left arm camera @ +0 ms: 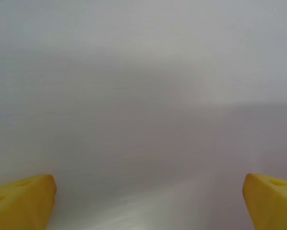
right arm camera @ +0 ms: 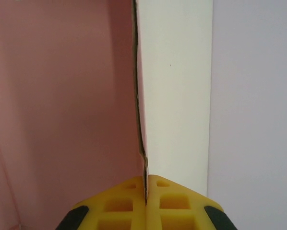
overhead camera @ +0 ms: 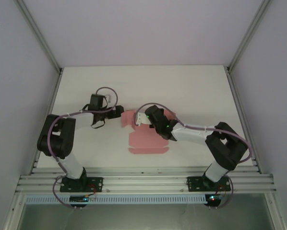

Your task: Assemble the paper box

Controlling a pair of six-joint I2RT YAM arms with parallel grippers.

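Status: paper box (overhead camera: 148, 143) clamped by R tool (overhead camera: 139, 120); L tool (overhead camera: 118, 111) spread apart

In the top view the paper box is seen near the ctr of the tabletop (overhead camera: 191, 91) as a pink creased cut-out. Its near part is spread flat toward the arm bases. Its far part is partly hidden under the R arm.

The R tool is positioned over the far part of the card, w/ its arm coming in from the right. In the R wrist view the R tool (right arm camera: 146, 184) is shown w/ its yellow fingertips (right arm camera: 119, 203) pressed together, and a thin card edge is clamped btwn them. That edge is seen running up & away from the pinch. The pink face of the paper box (right arm camera: 62, 96) is seen left of the edge. A cream-white band is seen right of it, w/ a pale lilac surface further right. Whether the cream band is the card's other face or the tabletop cannot be told.

The L tool is placed just beside the card's far-left edge in the top view; contact cannot be told. In the L wrist view the L tool (left arm camera: 148, 191) is shown w/ jaws wide apart. Its yellow fingertips (left arm camera: 23, 199) are seen at the lower corners, and a blurred pale surface is seen ahead btwn them.
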